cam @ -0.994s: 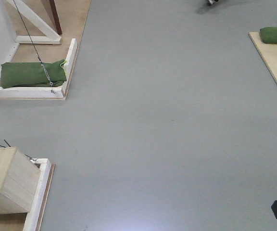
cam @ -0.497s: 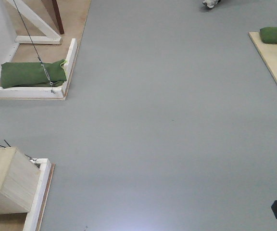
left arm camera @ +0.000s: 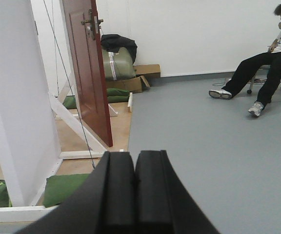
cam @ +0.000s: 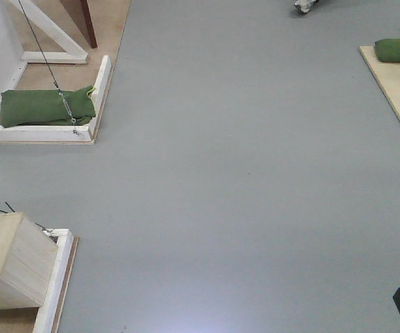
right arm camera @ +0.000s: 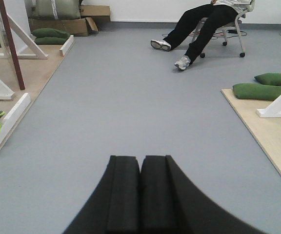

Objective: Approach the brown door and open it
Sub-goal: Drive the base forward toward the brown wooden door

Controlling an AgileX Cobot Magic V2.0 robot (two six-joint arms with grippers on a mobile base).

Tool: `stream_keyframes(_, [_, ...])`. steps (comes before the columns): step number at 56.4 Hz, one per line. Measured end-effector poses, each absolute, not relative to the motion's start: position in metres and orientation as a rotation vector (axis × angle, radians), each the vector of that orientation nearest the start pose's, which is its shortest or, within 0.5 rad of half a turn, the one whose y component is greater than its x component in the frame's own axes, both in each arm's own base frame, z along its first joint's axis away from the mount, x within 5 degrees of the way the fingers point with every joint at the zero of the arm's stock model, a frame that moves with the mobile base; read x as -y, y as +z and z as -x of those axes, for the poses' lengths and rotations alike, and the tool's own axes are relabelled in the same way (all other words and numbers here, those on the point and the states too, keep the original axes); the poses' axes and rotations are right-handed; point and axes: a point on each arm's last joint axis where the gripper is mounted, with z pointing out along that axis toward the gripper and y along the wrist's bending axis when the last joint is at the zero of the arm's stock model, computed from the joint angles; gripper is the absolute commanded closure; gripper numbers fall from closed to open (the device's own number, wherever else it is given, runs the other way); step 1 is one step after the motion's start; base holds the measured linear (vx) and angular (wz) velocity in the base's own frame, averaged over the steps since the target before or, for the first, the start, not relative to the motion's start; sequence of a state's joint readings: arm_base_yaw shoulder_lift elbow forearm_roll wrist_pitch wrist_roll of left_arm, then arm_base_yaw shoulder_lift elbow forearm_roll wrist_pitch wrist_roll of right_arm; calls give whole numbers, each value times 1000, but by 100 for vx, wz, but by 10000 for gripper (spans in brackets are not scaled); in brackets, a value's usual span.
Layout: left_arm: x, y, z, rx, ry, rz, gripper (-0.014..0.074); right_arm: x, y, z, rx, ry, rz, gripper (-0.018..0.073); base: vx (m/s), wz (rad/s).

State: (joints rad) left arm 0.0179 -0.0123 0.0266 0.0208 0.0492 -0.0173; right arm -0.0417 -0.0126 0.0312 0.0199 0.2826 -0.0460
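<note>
The brown door (left arm camera: 89, 73) stands ahead on the left in the left wrist view, glossy reddish-brown with a brass handle (left arm camera: 90, 22) near its top. It is set in a white frame and angled away from me. Only its bottom corner (cam: 83, 19) shows at the upper left of the front view, and the right wrist view catches its thin edge (right arm camera: 11, 46). My left gripper (left arm camera: 134, 153) is shut with nothing in it, well short of the door. My right gripper (right arm camera: 140, 158) is shut too, empty, over bare grey floor.
White frame beams (cam: 44, 132) and a green sandbag (cam: 44, 105) lie left of my path, with a thin steel cable (cam: 47, 62) above them. A pale plywood box (cam: 12, 260) sits near left. A person (left arm camera: 265, 58) sits far right. A wooden platform (cam: 394, 90) edges the right.
In the front view the door's bottom corner has slid slightly right and a touch higher, and the person's shoe at the top edge has shifted. Both grippers stay shut.
</note>
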Motion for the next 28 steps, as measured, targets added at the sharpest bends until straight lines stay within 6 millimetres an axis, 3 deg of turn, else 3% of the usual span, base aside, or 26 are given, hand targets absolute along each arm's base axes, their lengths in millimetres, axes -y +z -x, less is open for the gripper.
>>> stream_keyframes(28, [-1, 200, -57, -1547, 18, 12, 603, 2, 178, -55, -1786, -44, -9, 559, 9, 1])
